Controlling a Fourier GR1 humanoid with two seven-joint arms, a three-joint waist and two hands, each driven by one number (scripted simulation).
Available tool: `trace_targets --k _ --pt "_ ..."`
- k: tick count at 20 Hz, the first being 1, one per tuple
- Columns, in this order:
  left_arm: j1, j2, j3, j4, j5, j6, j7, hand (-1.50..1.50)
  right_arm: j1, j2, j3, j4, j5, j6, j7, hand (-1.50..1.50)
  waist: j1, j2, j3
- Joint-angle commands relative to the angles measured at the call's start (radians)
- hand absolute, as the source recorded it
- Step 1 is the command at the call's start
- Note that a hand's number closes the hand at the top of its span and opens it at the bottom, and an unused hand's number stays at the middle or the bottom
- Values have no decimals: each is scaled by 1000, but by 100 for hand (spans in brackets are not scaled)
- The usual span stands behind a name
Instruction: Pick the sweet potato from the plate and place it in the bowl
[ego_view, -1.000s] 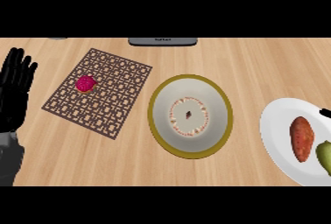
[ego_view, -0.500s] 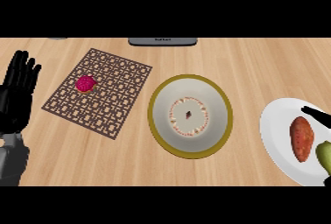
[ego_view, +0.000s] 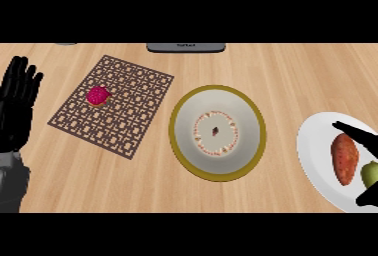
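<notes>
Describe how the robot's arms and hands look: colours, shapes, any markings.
The left hand is black all over, with long slim fingers and a thumb. Its forearm is plain grey and rounded. Of the right hand, only black, tapering fingers show at the view's right edge; its forearm is out of view. No cables, markings or sleeves are visible.

Lighting, 1 head view: bright and even.
Counter (ego_view: 280, 75): wood tone uniform from edge to edge.
Bowl (ego_view: 217, 131): interior grey-white, gently shaded.
Plate (ego_view: 314, 155): the brightest surface in the view.
Left hand (ego_view: 18, 105): flat black, with almost no shading on its surface.
</notes>
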Motion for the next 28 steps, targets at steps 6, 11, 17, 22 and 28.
trace_targets --k 6,11,17,22,28 --pt "-67 0 32 77 -20 -22 -7 0 -60 9 -40 136 68 21 -36 -150 -3 0 0" --pt "64 -56 -12 -114 -39 0 47 0 -70 41 -13 298 162 -101 -115 -150 6 0 0" --pt "59 -21 51 -28 -20 -52 -19 0 -37 82 -38 145 146 -154 -136 150 -2 -1 0" --pt "32 -88 3 -42 -72 9 -16 0 -80 35 -71 308 184 -235 -290 150 1 1 0" --pt "-58 -33 36 10 -26 -43 23 0 -289 -125 -52 577 267 -258 -473 150 49 18 4"
